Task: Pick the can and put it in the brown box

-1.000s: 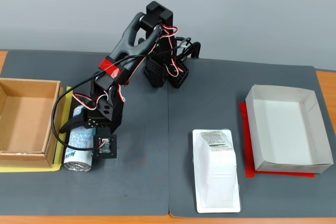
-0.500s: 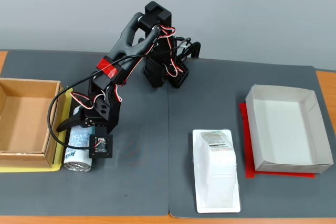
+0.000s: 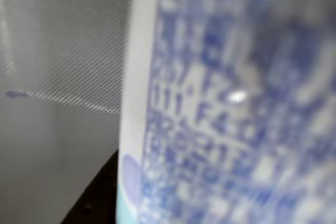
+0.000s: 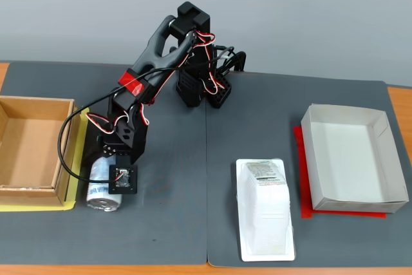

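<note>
The can, white with blue print and a silver end, lies on its side on the dark mat just right of the brown box. My gripper reaches down over the can and sits closed around its body; the fingers are mostly hidden by the wrist camera housing. In the wrist view the can fills the right side, very close and blurred. The brown box is open and holds nothing, at the far left of the fixed view.
A white plastic tray pack lies on the mat at front centre. A white rectangular box sits on a red sheet at the right. Yellow tape runs under the brown box's front edge. The arm's base stands at the back.
</note>
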Controlling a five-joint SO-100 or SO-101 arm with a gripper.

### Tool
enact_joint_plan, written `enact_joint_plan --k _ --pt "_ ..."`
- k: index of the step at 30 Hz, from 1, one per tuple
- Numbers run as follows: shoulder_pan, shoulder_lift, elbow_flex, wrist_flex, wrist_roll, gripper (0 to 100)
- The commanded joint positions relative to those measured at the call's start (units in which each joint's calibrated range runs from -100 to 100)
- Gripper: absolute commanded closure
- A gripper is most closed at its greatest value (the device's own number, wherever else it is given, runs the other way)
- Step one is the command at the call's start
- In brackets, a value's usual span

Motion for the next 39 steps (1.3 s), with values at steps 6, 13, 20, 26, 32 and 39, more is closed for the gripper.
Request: enact_joint_plan --k 6,13,20,26,32,39 --pt "0.15 -0.20 -2.41 -0.32 -0.08 82" --pt "-0.09 -0.62 -2.41 0.03 -0.08 83" --pt "-1.07 -1.38 -2.77 0.46 -2.26 83" --pt "-1.88 -4.52 -3.13 0.46 -3.93 83" --pt "-2.94 -8.92 -3.13 0.55 -3.57 83" --pt "-2.94 -14.34 -3.22 0.55 -1.22 83"
